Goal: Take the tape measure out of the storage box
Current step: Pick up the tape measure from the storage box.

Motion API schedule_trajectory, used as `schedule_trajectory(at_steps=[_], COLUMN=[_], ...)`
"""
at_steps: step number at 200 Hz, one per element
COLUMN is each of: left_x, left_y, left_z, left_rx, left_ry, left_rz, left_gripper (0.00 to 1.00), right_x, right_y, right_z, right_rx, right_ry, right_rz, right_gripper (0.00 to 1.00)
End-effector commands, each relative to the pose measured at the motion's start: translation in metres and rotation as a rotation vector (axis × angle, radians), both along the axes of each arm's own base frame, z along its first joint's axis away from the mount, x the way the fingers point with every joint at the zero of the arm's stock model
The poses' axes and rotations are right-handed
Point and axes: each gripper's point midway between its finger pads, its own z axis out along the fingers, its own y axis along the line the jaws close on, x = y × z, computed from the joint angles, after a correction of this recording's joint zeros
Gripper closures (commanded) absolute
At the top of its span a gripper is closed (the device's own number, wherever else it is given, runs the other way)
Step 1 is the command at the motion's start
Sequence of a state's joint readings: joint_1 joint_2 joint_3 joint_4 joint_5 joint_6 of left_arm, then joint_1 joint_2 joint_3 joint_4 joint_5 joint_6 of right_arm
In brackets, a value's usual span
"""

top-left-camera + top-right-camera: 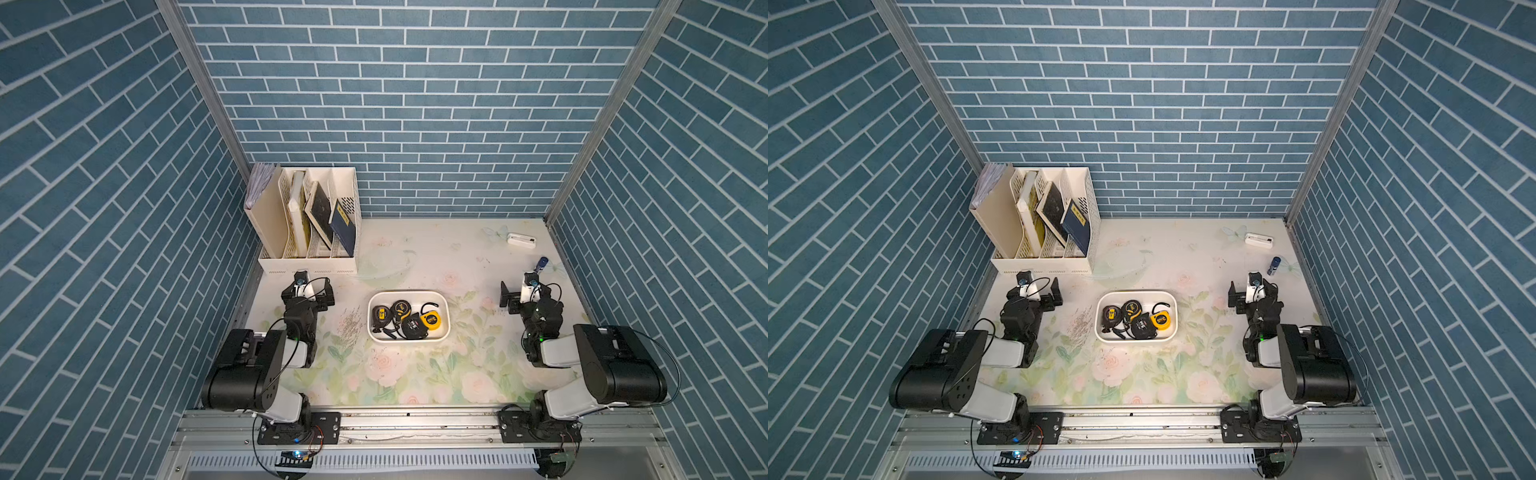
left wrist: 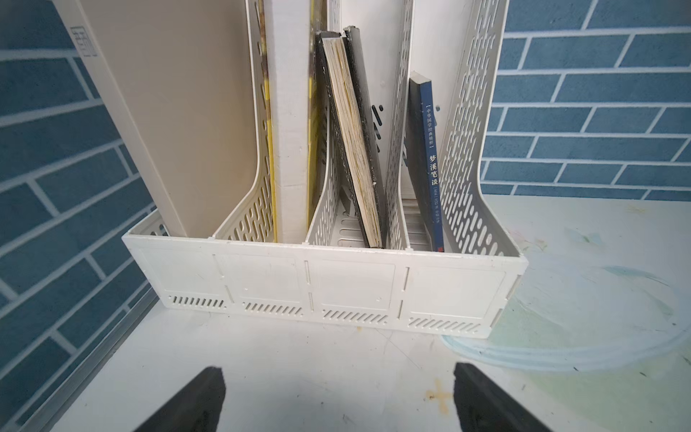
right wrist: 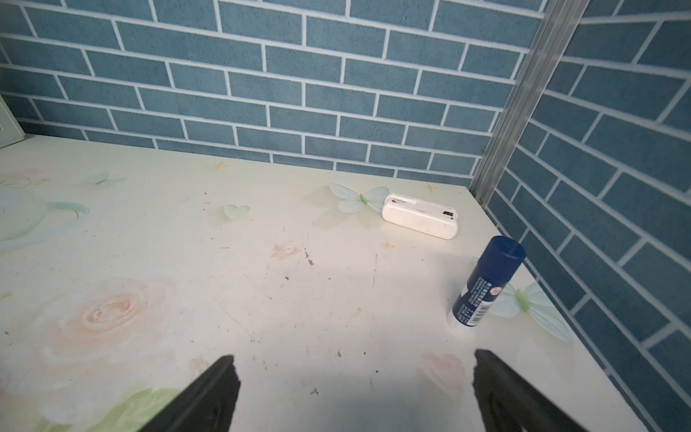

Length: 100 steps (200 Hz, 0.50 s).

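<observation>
Between the black fingers of the left gripper [image 2: 338, 374], spread wide with nothing in them, shows only scuffed pale table [image 2: 299, 355]. Just past it stands the cream file organiser [image 2: 325, 284], a hard plastic rack with slotted dividers and a low, slotted front wall. Its compartments hold a tall beige folder [image 2: 187, 123], a thick white-spined book [image 2: 291, 112], a black-covered book [image 2: 355, 149] with yellowed pages leaning to one side, and a slim dark blue book [image 2: 430, 149] in the end slot. The right gripper [image 3: 355, 361] also stands wide apart and empty over the rose-printed tabletop. Near it a blue glue stick [image 3: 486, 284] stands upright, and further back a white rounded case [image 3: 418, 217] lies flat close to the brick-patterned wall. Midway between the two arms, well apart from both grippers in both top views, sits the storage box [image 1: 447, 320], a shallow, smooth white tub with rounded corners. Inside it lie the tape measures, crowded together and touching: three black ones [image 1: 415, 325] and a yellow one [image 1: 431, 320], all rounded casings, with a black cord looped above the yellow one.
</observation>
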<state>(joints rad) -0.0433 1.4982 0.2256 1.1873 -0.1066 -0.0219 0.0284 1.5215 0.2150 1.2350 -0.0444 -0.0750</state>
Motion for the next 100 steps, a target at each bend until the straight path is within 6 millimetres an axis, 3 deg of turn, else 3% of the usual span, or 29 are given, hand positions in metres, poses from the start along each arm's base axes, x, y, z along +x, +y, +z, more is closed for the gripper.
schedule_trajectory(at_steps=[1,100], left_x=[0.0040,0.0040], left_y=[0.0008,0.0007], left_z=[0.0086,0.0079], left_rx=[0.005,0.005], left_ry=[-0.029,-0.027], left_rz=[-0.005,-0.005], left_gripper=[0.00,0.00], right_x=[0.0044,0.0052], right_y=[0.0006,0.0003], right_z=[0.0084,0.0088], right_rx=[0.025,0.027], right_ry=[-0.030,-0.030], right_rz=[-0.009,-0.008], right_gripper=[0.00,0.00])
